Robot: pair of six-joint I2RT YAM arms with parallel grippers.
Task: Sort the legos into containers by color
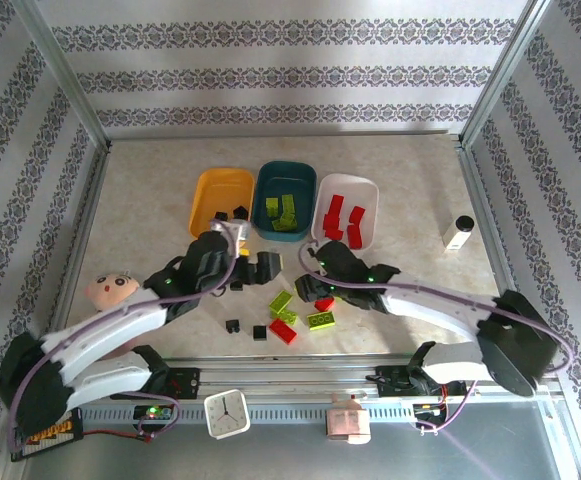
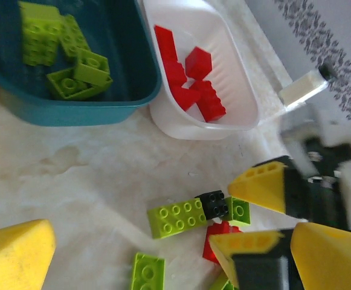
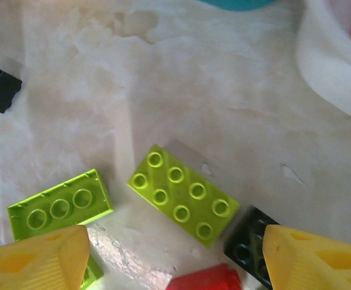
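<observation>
Top external view, and we anchor on the dark teal plastic tray at mid-table. Lime green studded bricks lie inside it. Touching its left side is the orange-yellow plastic tray, with a few black bricks at its near end. Just to the teal tray's right is the translucent white plastic tray, holding red bricks.

On the near side of the teal tray, loose pieces lie on the marbled tabletop: a lime brick, a red brick and a small black brick among them.

Left wrist view now: the left gripper hangs over that scatter, near the teal tray's front wall, yellow fingers spread wide, nothing between them but table and bricks.

Right wrist view: the right gripper is also spread apart, clamping nothing, poised over an eight-stud lime brick lying flat. A black brick touches that lime one beside the right-hand finger, and a second lime brick sits by the other finger.
</observation>
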